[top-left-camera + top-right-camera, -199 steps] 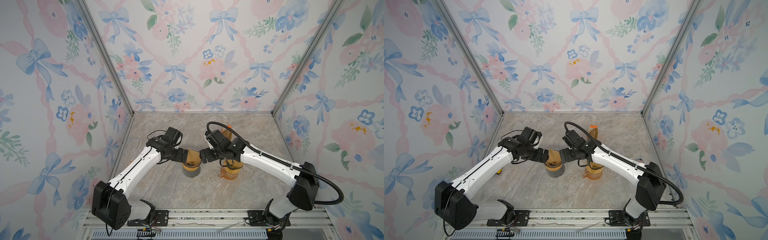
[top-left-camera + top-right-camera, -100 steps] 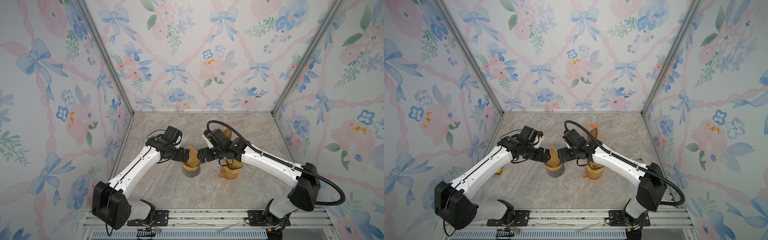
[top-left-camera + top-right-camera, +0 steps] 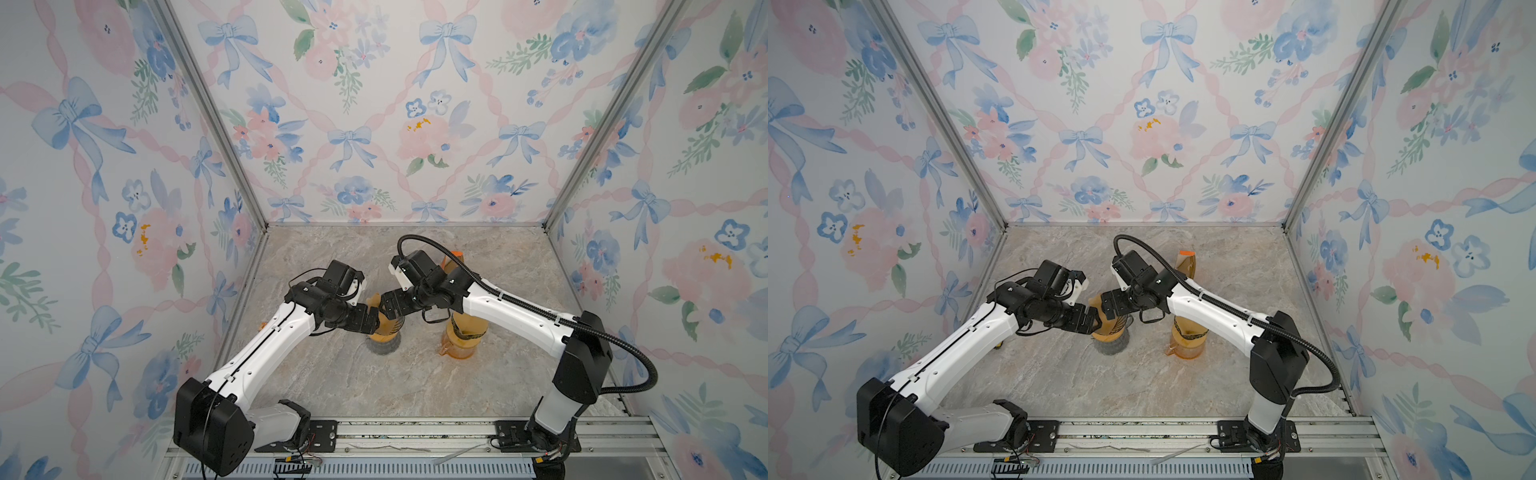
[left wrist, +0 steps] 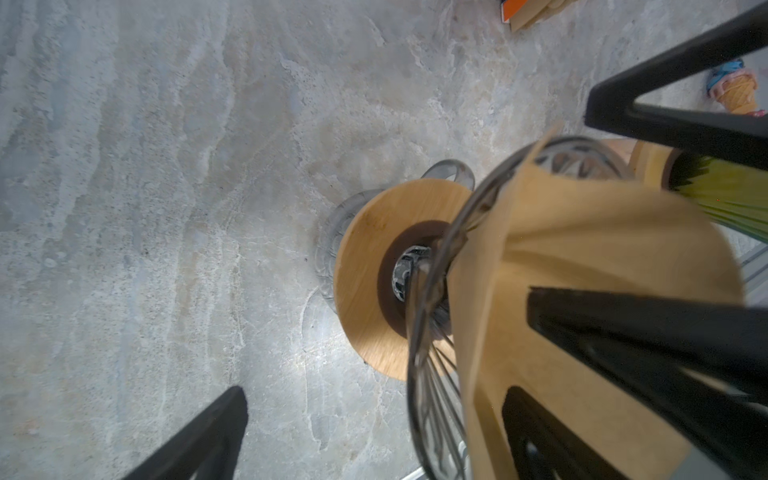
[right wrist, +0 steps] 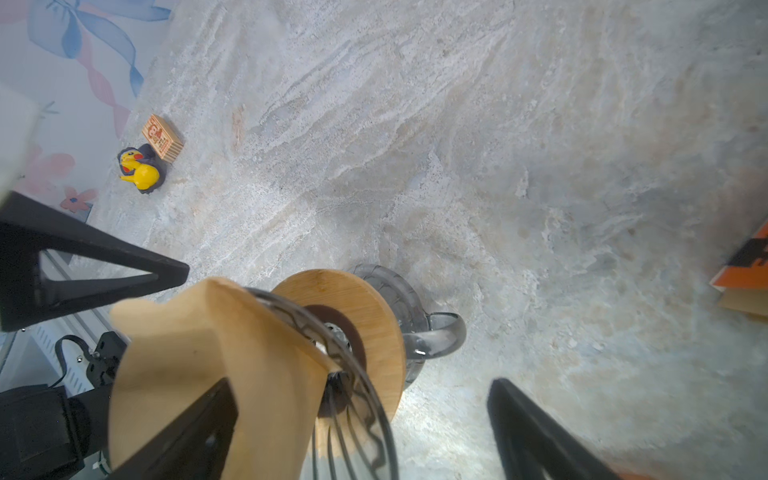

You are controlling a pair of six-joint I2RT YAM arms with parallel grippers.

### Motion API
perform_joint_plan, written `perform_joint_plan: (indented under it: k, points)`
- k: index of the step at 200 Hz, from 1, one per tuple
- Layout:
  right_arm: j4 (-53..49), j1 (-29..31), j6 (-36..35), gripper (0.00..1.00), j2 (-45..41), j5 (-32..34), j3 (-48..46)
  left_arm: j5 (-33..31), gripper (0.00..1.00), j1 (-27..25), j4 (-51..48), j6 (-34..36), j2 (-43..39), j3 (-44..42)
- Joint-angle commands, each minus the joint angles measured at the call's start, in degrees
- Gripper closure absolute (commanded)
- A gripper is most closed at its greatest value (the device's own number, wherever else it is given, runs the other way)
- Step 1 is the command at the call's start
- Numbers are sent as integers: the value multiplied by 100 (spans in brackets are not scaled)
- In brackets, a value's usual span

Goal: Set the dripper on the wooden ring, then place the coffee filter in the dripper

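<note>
Looking over the whole marble surface first, you've got both arms reaching in to meet near its middle, the left arm from the left and the right arm from the right. Next in size, the amber carafe stands just right of that meeting point, partly hidden by your right arm. Then the dripper, upright on the surface, a wooden collar around its clear cone. The coffee filter sits in that cone, its brown paper rising past the rim. Your left claw is spread wide, one finger across the paper and its partner out over bare surface, clamped on nothing. Your right claw is the same: fingers far apart, one lying along the filter. Pressing it or not, I can't tell. Smallest of all, a yellow duck toy sits beside a wooden block, close to the wall.
</note>
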Motion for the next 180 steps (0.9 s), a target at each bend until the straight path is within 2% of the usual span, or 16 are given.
perform_joint_plan:
  k: [1, 76, 180]
  points:
    - [66, -88, -60, 4, 65, -11, 137, 28, 2, 39, -42, -55, -111, -118]
    - [218, -326, -6, 4, -93, 51, -321, -234, 2, 57, -29, -114, 290, 207]
    - [191, -342, -91, 4, -426, 88, -799, -480, 2, 268, 18, -81, 586, 385]
